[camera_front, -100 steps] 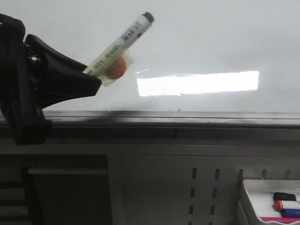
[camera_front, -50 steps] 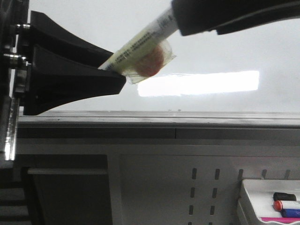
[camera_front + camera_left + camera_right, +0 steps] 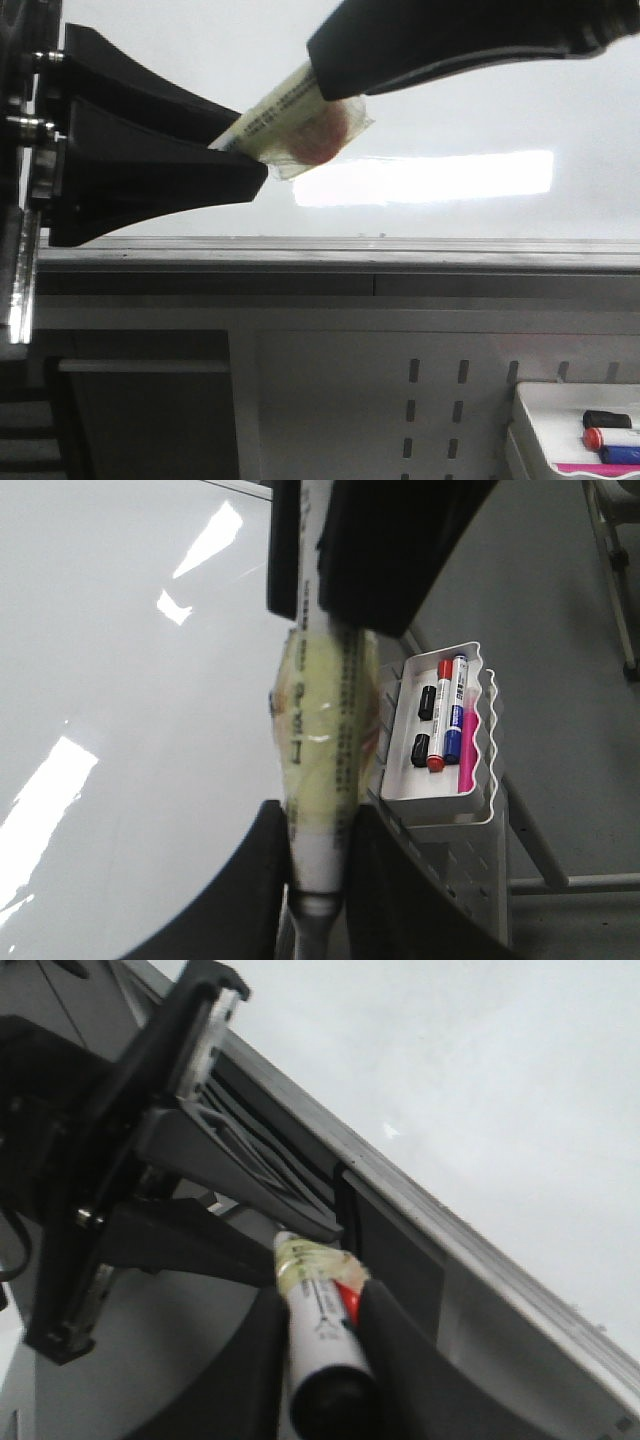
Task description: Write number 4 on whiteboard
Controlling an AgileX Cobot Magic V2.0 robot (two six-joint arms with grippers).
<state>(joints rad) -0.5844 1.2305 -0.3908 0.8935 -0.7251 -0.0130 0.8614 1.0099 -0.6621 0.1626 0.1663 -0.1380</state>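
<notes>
Now, front: left gripper (image 3: 255,160) is clamping marker (image 3: 285,105), axis slanting up toward right gripper (image 3: 330,75) | left wrist: whiteboard (image 3: 120,660) is lying blank beside it, no 4 | right wrist: right jaws are closing around marker's back end (image 3: 325,1400).

In the front view the marker (image 3: 285,105) slants toward one o'clock before the whiteboard (image 3: 480,90), between the left tool (image 3: 235,160) at its eight o'clock and the right tool (image 3: 335,60) at its one o'clock. The tray (image 3: 560,400) of markers sits at five o'clock, below the ledge (image 3: 400,262).
</notes>
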